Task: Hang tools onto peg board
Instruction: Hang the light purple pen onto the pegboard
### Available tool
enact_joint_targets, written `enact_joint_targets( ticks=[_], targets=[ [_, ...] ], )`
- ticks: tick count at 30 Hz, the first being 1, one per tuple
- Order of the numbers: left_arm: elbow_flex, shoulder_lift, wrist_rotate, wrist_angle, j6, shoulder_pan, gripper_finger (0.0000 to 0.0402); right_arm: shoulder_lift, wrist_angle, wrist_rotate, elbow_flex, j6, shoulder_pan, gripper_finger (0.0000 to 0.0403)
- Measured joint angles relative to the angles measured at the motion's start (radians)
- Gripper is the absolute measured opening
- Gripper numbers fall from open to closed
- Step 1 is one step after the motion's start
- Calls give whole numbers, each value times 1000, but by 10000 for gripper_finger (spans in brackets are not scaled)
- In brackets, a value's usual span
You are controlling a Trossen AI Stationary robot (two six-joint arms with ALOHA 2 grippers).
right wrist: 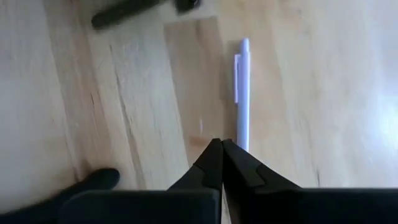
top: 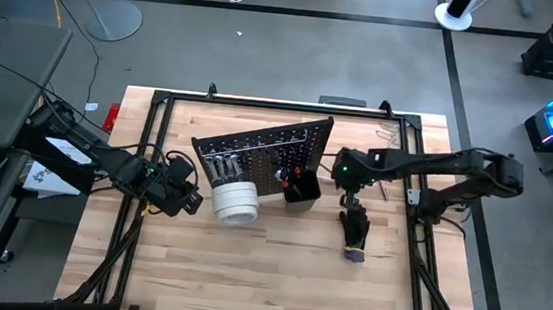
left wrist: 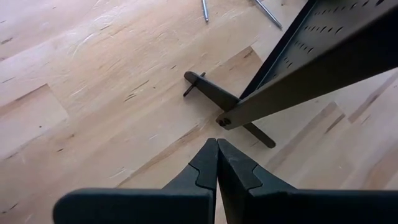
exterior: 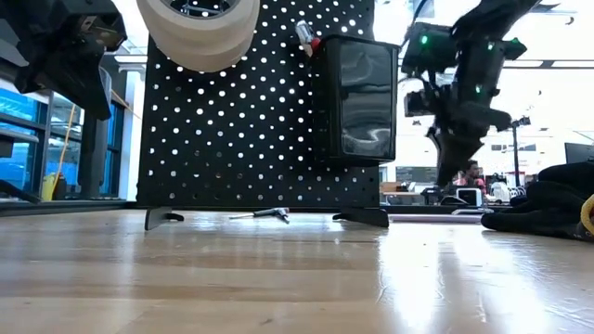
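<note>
The black peg board (top: 267, 146) stands upright mid-table on its feet (left wrist: 211, 94). White tape rolls (top: 235, 201) hang from it, and a black bin (exterior: 357, 97) hangs on its front. My left gripper (left wrist: 217, 142) is shut, well above the board's lower corner (left wrist: 225, 121). My right gripper (right wrist: 221, 143) is shut above the table, right of the board. A white pen (right wrist: 242, 87) lies beyond its tips. A black glove-like bundle (top: 353, 230) lies on the table near it. My left gripper's shut tips hang well above the peg board's lower corner (left wrist: 225, 121); they do not touch it. My right gripper's shut tips hover above the white pen's near end (right wrist: 241, 144), which disappears behind one finger (right wrist: 245, 168); they do not touch it.
Metal rods (left wrist: 267, 14) lie on the wood behind the board. A small tool (exterior: 264, 214) lies under its lower edge. Silver wrenches (top: 389, 135) hang on the board's left side. A black frame (top: 161, 100) borders the table. Bare wood fills the near half (top: 246, 273).
</note>
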Motion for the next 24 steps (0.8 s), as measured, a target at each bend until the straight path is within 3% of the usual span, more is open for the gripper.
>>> enact_joint_targets(
  ticks=[7,13,19,24],
  targets=[
    [0,0,-3,-9,9,0,0,-70,-32,-30,0,35,-55,2],
    [0,0,-10,-12,6,0,0,-5,63,-162,0,1,-128,15],
    [0,0,6,-11,-1,0,0,120,209,-129,1,-55,-160,112],
    [0,0,7,-15,-1,0,0,217,173,-114,1,-105,-158,201]
  ],
)
